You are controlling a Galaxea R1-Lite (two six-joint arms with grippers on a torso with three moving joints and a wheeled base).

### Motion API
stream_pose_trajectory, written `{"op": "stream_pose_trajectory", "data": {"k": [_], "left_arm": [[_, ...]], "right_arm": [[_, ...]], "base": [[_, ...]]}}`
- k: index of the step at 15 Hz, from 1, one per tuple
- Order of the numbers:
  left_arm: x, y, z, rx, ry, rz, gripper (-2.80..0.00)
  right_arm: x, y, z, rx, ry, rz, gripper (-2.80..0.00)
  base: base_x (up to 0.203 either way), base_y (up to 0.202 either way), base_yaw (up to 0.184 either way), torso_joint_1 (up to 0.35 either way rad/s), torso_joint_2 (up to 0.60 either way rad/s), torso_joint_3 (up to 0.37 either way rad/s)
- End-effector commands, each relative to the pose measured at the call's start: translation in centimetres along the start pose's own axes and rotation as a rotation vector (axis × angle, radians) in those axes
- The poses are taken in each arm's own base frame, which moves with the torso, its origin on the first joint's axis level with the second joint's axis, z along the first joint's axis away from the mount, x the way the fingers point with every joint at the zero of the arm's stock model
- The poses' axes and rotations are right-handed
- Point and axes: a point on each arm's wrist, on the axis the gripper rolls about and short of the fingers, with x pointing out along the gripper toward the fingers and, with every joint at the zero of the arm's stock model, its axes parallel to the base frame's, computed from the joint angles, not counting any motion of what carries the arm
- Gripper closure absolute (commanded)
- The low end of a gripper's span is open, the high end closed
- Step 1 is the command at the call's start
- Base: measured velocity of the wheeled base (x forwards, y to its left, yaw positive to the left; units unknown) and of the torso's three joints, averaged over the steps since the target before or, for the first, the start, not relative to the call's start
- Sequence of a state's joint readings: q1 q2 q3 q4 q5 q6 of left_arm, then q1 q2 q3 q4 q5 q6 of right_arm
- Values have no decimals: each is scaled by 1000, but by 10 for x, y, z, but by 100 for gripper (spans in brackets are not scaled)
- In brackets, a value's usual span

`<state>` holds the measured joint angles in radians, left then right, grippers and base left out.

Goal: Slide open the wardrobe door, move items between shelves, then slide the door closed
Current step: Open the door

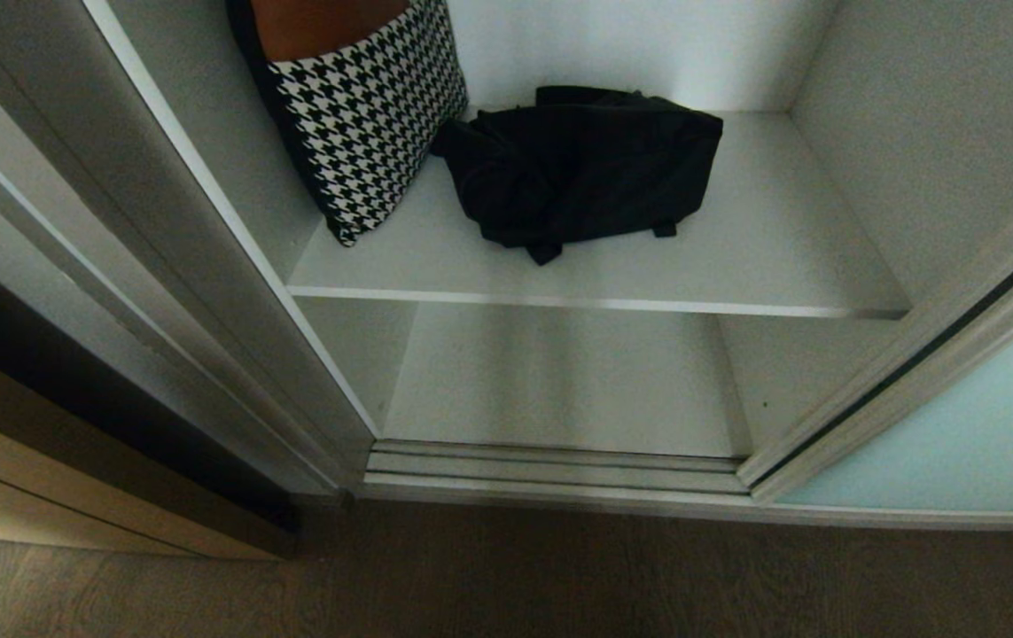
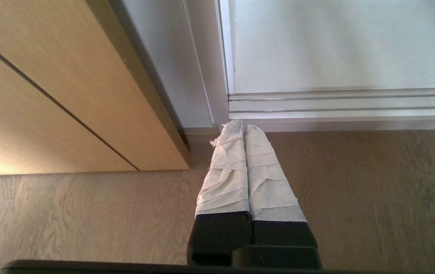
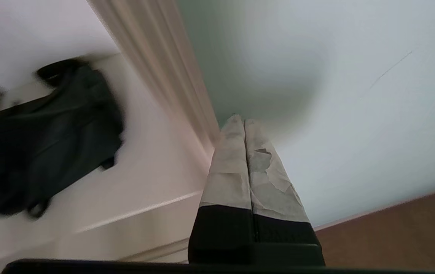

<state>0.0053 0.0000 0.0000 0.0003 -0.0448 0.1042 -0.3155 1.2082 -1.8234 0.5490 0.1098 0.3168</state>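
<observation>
**Door slid aside, both my grippers pressed shut**

The sliding wardrobe door (image 1: 958, 425) stands at 4 o'clock in my head view, its aqua glass clear of the opening. On the upper of the shelves (image 1: 736, 266) a black bag (image 1: 581, 168) lies centred, with a houndstooth cushion (image 1: 364, 115) leaning at its 9 o'clock, just beside it. My right gripper (image 3: 243, 123) points at the door's frame edge, fingers together and empty. My left gripper (image 2: 243, 127) hangs parked over the wood floor (image 2: 354, 190) near the floor track (image 2: 335, 104), fingers together, holding nothing.
</observation>
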Motion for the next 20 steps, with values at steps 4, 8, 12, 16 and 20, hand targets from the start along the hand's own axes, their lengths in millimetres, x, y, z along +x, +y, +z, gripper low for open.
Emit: {"op": "stream_pose_trajectory", "data": {"k": [4, 8, 12, 16, 20], "left_arm": [[0, 0, 0, 0, 1, 0, 0], [0, 0, 0, 0, 1, 1, 0], [0, 0, 0, 0, 1, 0, 0], [0, 0, 0, 0, 1, 1, 0], [0, 0, 0, 0, 1, -1, 0]], "right_arm": [[-10, 5, -6, 4, 36, 92, 0], [-19, 14, -9, 12, 69, 225, 0], [-37, 28, -14, 26, 124, 481, 0], [-45, 40, -17, 48, 198, 726, 0], [-59, 38, -10, 84, 182, 829, 0]], "base": [[0, 0, 0, 0, 0, 0], [0, 0, 0, 0, 0, 0], [0, 0, 0, 0, 0, 0], [0, 0, 0, 0, 0, 0], [0, 0, 0, 0, 0, 0]]}}
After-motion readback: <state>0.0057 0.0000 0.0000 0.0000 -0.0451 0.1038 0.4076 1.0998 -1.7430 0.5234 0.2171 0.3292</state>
